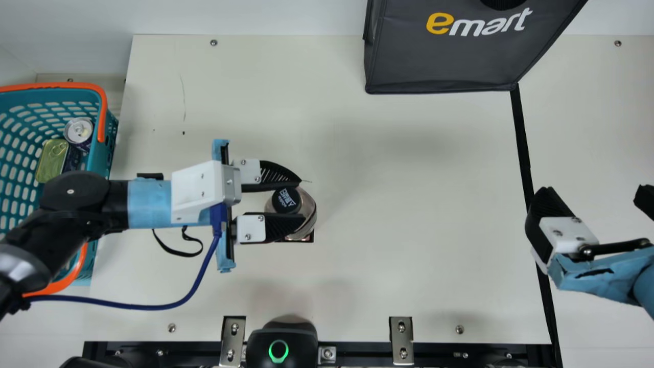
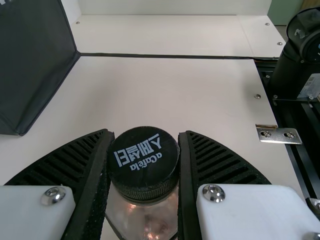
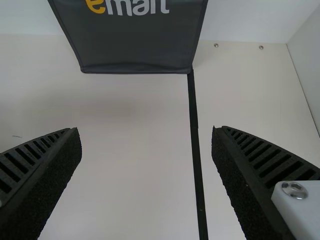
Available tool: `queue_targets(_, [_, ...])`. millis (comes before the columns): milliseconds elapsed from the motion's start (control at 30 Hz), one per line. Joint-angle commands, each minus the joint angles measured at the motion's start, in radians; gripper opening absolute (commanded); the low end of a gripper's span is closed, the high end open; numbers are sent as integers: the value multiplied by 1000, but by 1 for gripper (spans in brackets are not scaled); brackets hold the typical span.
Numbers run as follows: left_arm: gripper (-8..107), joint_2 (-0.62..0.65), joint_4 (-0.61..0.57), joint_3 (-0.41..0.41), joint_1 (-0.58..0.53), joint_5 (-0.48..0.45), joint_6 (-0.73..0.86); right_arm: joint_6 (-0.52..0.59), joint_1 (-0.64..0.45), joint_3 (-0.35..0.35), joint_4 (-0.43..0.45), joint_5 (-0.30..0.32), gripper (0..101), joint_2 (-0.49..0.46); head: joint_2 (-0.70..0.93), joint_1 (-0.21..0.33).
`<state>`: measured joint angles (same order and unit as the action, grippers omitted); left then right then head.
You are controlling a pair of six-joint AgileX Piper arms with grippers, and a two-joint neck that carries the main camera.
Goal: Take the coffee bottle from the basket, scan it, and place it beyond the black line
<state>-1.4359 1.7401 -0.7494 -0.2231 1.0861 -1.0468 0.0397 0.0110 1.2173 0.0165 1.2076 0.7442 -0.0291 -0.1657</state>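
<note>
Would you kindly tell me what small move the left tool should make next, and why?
Probably ease the bottle toward the green-ringed device, likely the scanner: the left tool has a finger close on each side of it, and it is apart from that device and short of the black line.

Left arm (image 1: 71, 191): black, silver band (image 1: 23, 263), light-blue section (image 1: 148, 203), white screwed housing (image 1: 196, 194), dark-blue cable (image 1: 196, 281). Left pincer (image 1: 302, 199): ribbed black, white mounts (image 1: 251, 228). Right arm (image 1: 648, 286): light-blue casing (image 1: 587, 283), black rod (image 1: 613, 248).
</note>
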Motion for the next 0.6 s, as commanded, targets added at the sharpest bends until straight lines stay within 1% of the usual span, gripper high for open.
queue_targets(0, [10,-4,1,-1,-1,4,5,0,0,0,0,0,91,0,2,27])
queue_targets(367, [10,-20,-5,12,-7,9,38,0,0,0,0,0,91,0,2,27])
queue_targets(567, [10,-33,3,14,2,30,57,0,0,0,0,0,91,0,2,27])
